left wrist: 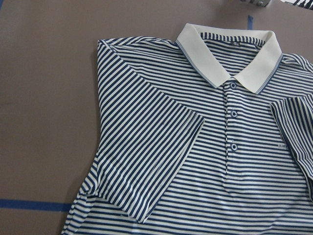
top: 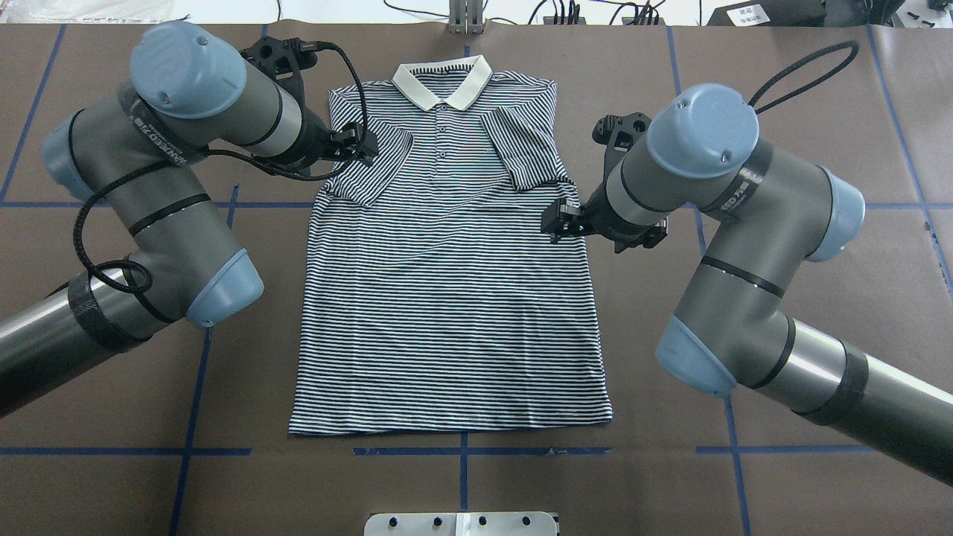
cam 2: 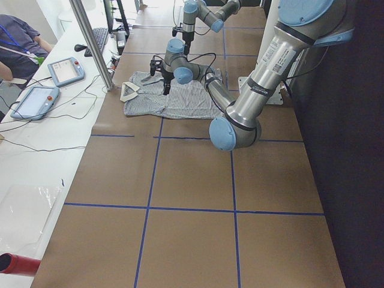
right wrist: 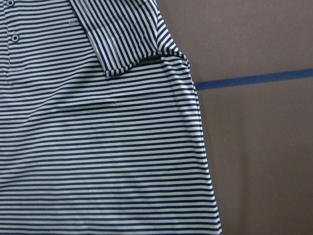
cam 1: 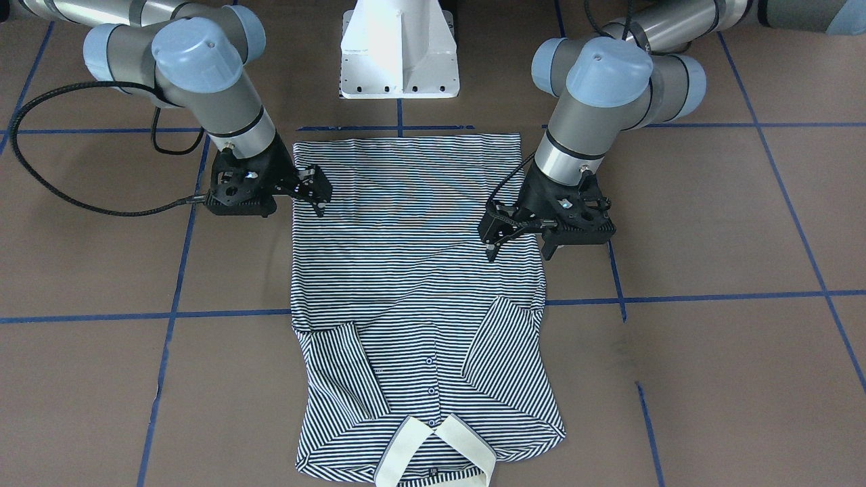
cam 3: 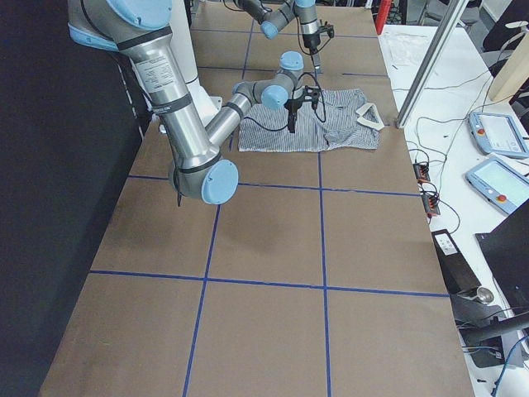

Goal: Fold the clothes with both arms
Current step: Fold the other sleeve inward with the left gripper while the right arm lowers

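Note:
The striped polo shirt (top: 447, 298) lies flat, face up, on the brown table, its cream collar (top: 443, 78) at the far end. Both short sleeves are folded inward onto the chest (top: 380, 167) (top: 525, 149). My left gripper (top: 365, 145) hovers open and empty over the shirt's left sleeve; in the front view it is on the right (cam 1: 519, 251). My right gripper (top: 557, 223) hovers open and empty at the shirt's right edge below the armpit, shown at the left in the front view (cam 1: 316, 193). The wrist views show shirt and table, no fingers.
The white pedestal base (cam 1: 399, 54) stands at the robot's side, just beyond the hem. Blue tape lines (top: 223, 205) cross the brown table. An operators' bench with tablets (cam 2: 60, 72) and a metal post (cam 2: 90, 42) runs along the far edge.

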